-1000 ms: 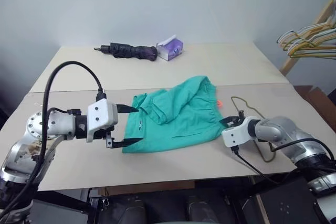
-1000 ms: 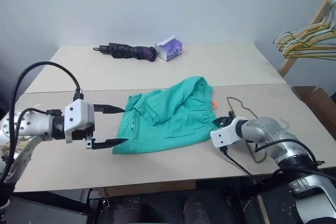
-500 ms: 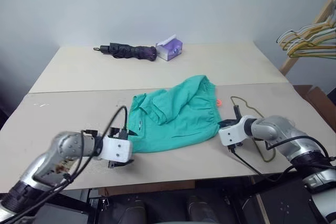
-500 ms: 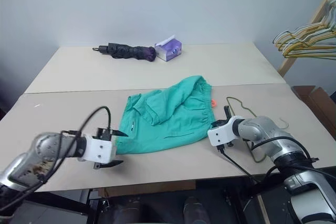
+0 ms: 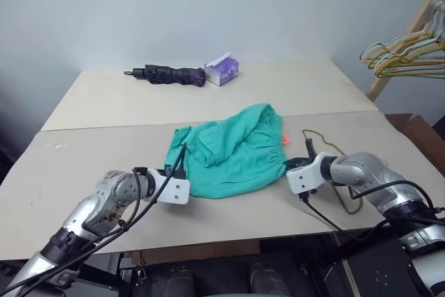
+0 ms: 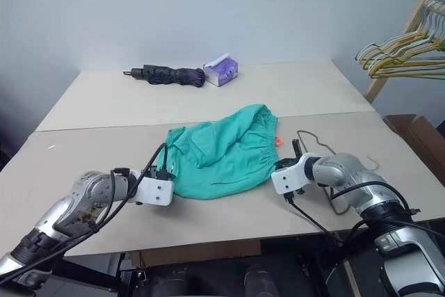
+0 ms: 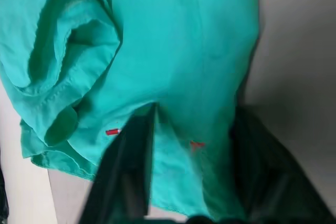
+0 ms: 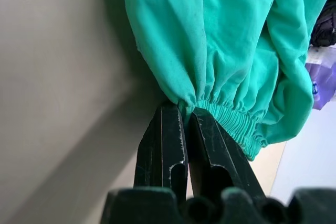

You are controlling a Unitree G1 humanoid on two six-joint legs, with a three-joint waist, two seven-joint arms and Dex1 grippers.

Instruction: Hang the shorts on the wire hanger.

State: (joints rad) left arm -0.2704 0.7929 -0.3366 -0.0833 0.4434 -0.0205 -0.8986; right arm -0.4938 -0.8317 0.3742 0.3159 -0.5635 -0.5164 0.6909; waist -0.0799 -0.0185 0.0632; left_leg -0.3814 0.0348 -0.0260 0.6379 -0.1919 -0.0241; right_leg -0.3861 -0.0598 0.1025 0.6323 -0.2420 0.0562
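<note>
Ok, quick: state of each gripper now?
Left gripper: fingers astride the shorts hem, not clamped.
Right gripper: shut on the shorts' waistband.

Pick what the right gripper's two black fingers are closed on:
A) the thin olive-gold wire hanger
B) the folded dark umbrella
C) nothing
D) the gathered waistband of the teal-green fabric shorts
D: in the right wrist view the right gripper pinches the gathered elastic edge of the teal-green fabric shorts.
</note>
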